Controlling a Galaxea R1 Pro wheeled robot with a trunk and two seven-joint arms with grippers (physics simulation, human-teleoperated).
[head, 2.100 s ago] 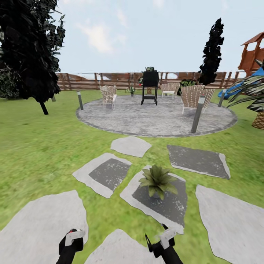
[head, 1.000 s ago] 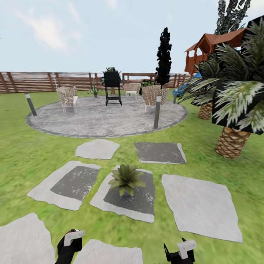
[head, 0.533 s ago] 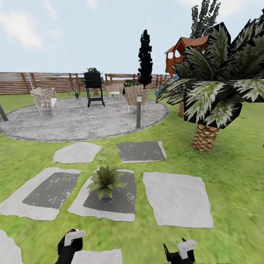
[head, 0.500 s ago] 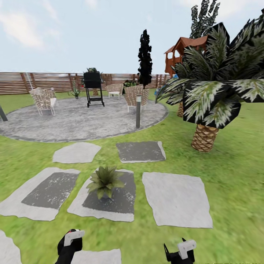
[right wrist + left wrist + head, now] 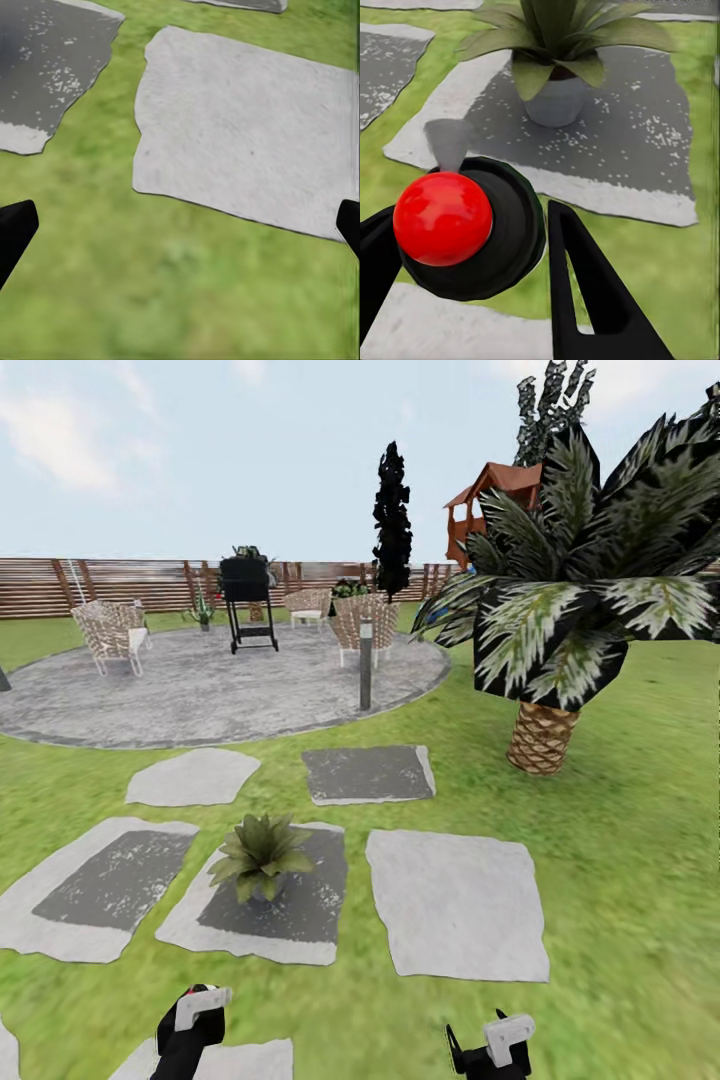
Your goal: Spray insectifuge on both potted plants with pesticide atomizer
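Nearest the camera in the head view, two black arms with white brackets are reaching in from the lower edge. The left hand point(image 5: 472, 247) is pinching the pesticide atomizer point(image 5: 465, 225), a round black body capped with a glossy red ball, between its two black fingers point(image 5: 585, 285). The right hand point(image 5: 180, 232) is holding nothing; its fingertips are sitting wide apart at the two edges of the right wrist view, hanging over grass and a pale stepping slab point(image 5: 247, 127). No label or writing is readable on anything.

Just beyond the left hand, one potted plant point(image 5: 260, 855) is standing upright on a grey stepping slab point(image 5: 290, 920) with a darker centre. It is a low rosette of broad pointed green leaves in a small grey pot point(image 5: 555, 101), and the atomizer is pointing toward it with a strip of lawn point(image 5: 620, 860) lying between them. More slabs are lying to either side and beyond it.

Farther off on the right, a big palm point(image 5: 560, 600) with a scaly brown trunk is spreading its fronds across the view. Beyond the slabs, a round grey paved patio point(image 5: 200, 695) is carrying a black grill point(image 5: 245, 595), woven chairs point(image 5: 105, 630) and a short lamp post point(image 5: 365, 660). A small plant point(image 5: 203, 610) is standing at the patio's far edge, too small to identify. A brown slatted fence point(image 5: 120, 585), a dark narrow tree point(image 5: 392, 520) and a red-roofed play tower point(image 5: 485, 500) are closing the background under a pale sky.
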